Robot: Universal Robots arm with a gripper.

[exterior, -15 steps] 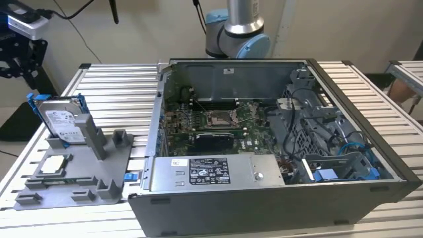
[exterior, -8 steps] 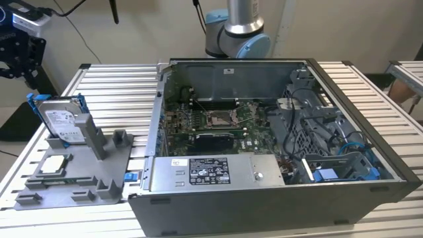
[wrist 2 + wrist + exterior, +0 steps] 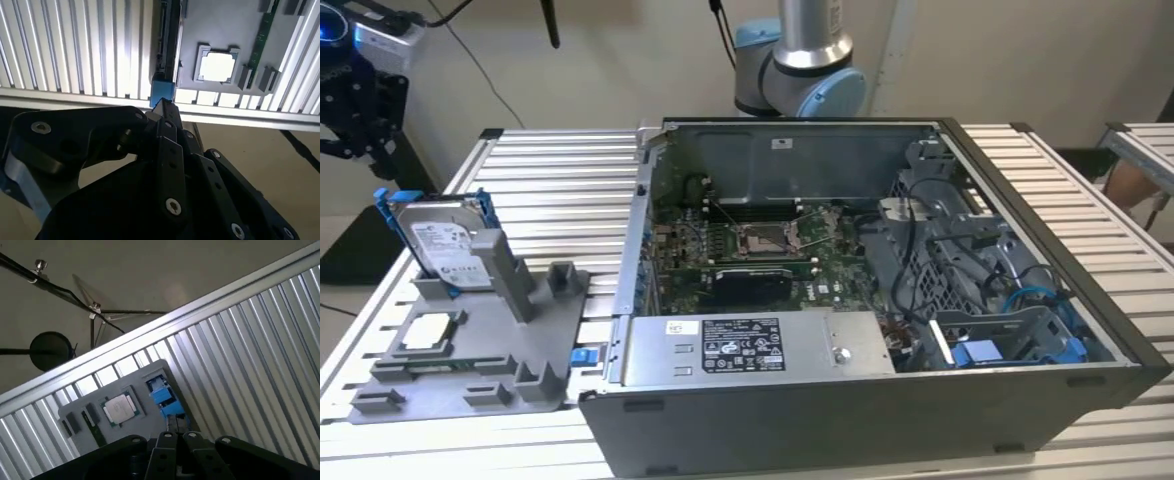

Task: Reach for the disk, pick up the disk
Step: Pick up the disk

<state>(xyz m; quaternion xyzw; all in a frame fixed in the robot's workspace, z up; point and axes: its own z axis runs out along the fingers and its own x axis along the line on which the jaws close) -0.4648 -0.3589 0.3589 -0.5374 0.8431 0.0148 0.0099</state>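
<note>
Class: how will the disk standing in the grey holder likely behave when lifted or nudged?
The disk looks like rigid metal, probably heavy for its size. Upright in the grey holder, it might tip if nudged sideways.

Looks like a robotics lab or test workshop, not a home. Plain from the robot arm rising at the far side of a slatted metal table, the opened computer case lying on it with board and wiring bare, and the grey holder beside it keeping a disk and a chip in fixed slots. Bare floor below the table edge, with a black stand on it.
</note>
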